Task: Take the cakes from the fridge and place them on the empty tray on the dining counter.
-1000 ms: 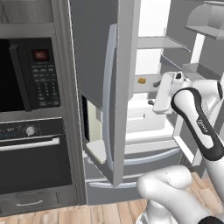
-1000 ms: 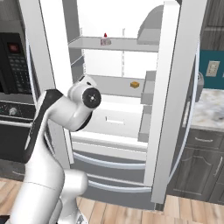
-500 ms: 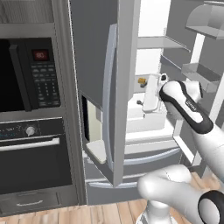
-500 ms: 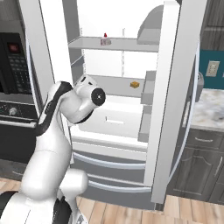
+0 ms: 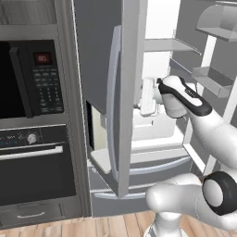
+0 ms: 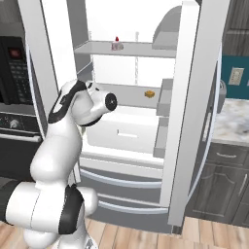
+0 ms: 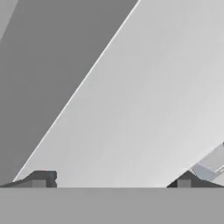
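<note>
- Cakes first, right base view: white wedge w/ red cherry top (image 6: 116,44) sits on the upper fridge shelf, towards its left; flat tan square (image 6: 150,93) lies on the next shelf down, nearer the right-hand door. Both well inside the fridge (image 6: 194,73), doors swung wide.
- Same view, arm: white elbow and wrist hump up in front of the left half of the opening, hand end pushed in at about the lower shelf's height. Tan square lies to the arm's right and a bit deeper in; cherry wedge is a whole shelf above the hand. I'd judge the tan one the nearer pick, needing a swing to the right.
- Left base view: the open left door edge (image 5: 126,92) blocks much of the interior, cherry wedge hidden behind it, tan square behind the hand. Forearm rises from lower right and bends in towards the fridge; the white hand is just past the door edge, level w/ the mid shelf. Fingers not clear from here.
- Hand view: gripper (image 7: 111,180) shows two dark tips at the bottom, set far apart, as wide as it goes, nothing between them. Ahead is plain pale fridge panelling on a slant, so the hand is rolled; no cake in front of it yet, so it isn't lined up on either piece.
</note>
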### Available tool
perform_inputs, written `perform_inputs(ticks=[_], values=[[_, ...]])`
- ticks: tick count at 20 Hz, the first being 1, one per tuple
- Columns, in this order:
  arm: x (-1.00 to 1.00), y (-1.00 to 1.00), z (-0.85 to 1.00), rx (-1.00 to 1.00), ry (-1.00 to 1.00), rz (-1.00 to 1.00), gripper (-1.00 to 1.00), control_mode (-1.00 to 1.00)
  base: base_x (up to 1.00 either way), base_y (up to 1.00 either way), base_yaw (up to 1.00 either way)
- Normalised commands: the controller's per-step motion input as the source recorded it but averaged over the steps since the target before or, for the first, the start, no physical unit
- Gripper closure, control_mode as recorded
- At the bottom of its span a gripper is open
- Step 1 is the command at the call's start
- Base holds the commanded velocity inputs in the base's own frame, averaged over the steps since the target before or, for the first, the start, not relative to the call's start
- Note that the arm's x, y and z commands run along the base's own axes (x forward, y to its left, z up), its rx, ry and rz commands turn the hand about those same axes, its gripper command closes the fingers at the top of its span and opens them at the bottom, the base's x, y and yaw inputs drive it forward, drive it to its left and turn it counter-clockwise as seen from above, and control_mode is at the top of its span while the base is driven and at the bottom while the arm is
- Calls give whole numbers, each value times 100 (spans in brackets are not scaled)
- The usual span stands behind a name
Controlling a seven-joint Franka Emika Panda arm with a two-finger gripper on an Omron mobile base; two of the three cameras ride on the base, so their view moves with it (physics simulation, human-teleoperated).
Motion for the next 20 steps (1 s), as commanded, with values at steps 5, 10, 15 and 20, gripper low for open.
perform_inputs(ticks=[5,10,15,20], values=[[-2,66,-2,0,-6,27,-100,-100,0,0,0],[-39,100,-19,0,-15,34,-100,-100,0,0,0],[-37,100,-36,-6,-19,33,-100,-100,0,0,0],[-38,100,-29,-8,-18,30,-100,-100,0,0,0]])
